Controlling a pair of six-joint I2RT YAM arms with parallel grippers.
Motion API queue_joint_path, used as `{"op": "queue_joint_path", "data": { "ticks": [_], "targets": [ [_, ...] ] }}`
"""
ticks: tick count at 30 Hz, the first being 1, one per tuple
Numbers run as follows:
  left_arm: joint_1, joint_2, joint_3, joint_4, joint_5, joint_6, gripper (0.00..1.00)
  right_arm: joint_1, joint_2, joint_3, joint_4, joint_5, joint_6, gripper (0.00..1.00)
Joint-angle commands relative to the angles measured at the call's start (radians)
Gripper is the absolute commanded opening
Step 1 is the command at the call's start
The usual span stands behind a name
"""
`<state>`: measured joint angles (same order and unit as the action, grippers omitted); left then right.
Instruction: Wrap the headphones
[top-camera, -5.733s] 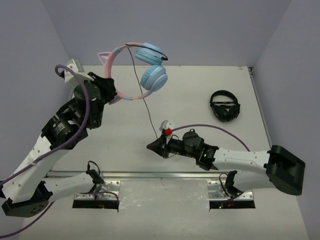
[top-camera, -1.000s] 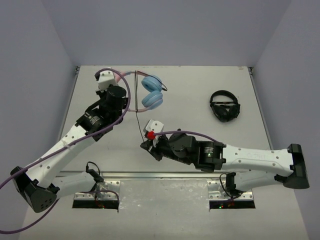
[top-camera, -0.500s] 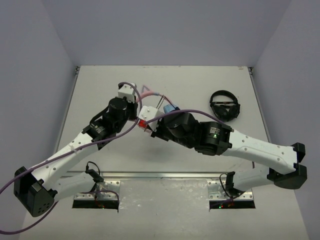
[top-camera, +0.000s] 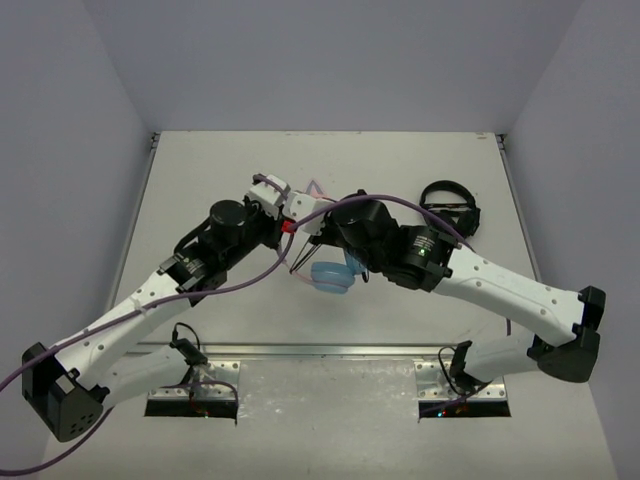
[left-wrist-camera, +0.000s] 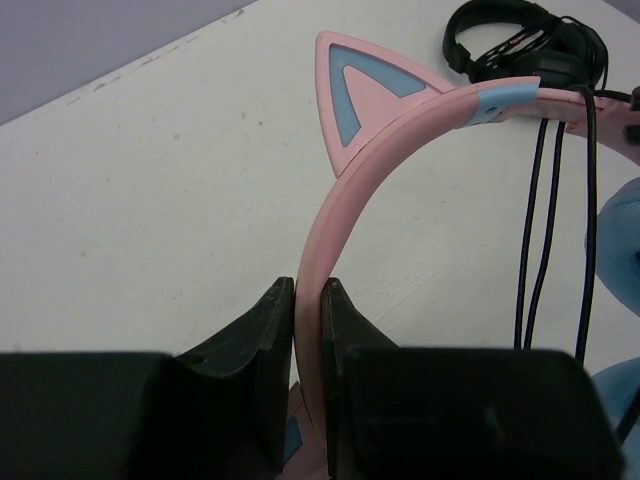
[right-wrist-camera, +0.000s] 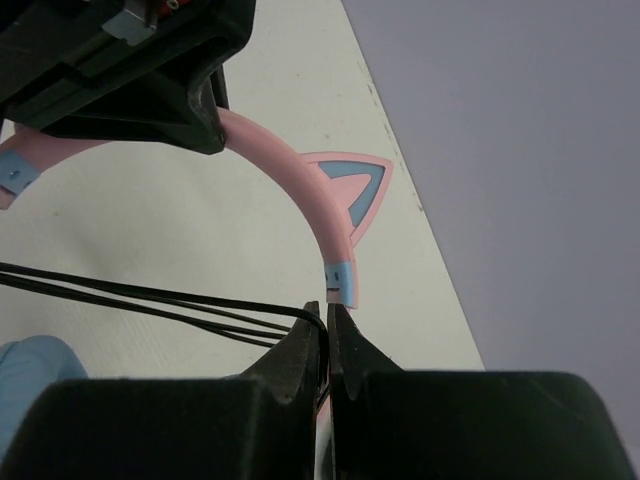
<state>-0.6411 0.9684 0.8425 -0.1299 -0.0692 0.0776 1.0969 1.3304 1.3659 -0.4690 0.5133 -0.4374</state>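
Above the table (top-camera: 200, 180) the cat-ear headphones (top-camera: 330, 275) hang between both arms, the left end effector (left-wrist-camera: 308, 300) clamped on the pink headband (left-wrist-camera: 395, 125) and the nearer right end effector (right-wrist-camera: 326, 322) pinching the black cable (right-wrist-camera: 150, 295) (several strands) just beside the band's end, the strands running back toward the left arm.

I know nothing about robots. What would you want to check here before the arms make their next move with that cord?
1. Hold of the left gripper on the pink headband: ok, clamped.
2. Hold of the right gripper on the black cable: ok, pinched.
3. Cable strands lying across the headband: ok, several hang over it.
4. The black headphones out of the way: ok, they lie apart on the table.
5. Room between the two grippers: cannot tell; from above they look nearly touching.
6. Where the cable's loose end is: cannot tell.
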Motion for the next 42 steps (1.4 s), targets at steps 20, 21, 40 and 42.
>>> {"op": "queue_joint_path", "data": {
  "ticks": [20, 21, 40, 42],
  "targets": [
    [-0.028, 0.035, 0.050, -0.011, 0.106, 0.047, 0.00, -0.224, -0.161, -0.172, 0.173, -0.091, 0.020, 0.01],
    [-0.029, 0.035, 0.047, -0.010, 0.114, 0.050, 0.00, -0.258, -0.166, -0.183, 0.182, -0.111, 0.037, 0.01],
    [-0.028, 0.050, 0.076, 0.067, 0.317, -0.010, 0.00, -0.514, -0.189, -0.281, 0.092, -0.415, 0.226, 0.10],
    [-0.028, 0.059, 0.084, 0.067, 0.330, -0.019, 0.00, -0.516, -0.203, -0.289, 0.099, -0.466, 0.253, 0.16]
  ]
}}
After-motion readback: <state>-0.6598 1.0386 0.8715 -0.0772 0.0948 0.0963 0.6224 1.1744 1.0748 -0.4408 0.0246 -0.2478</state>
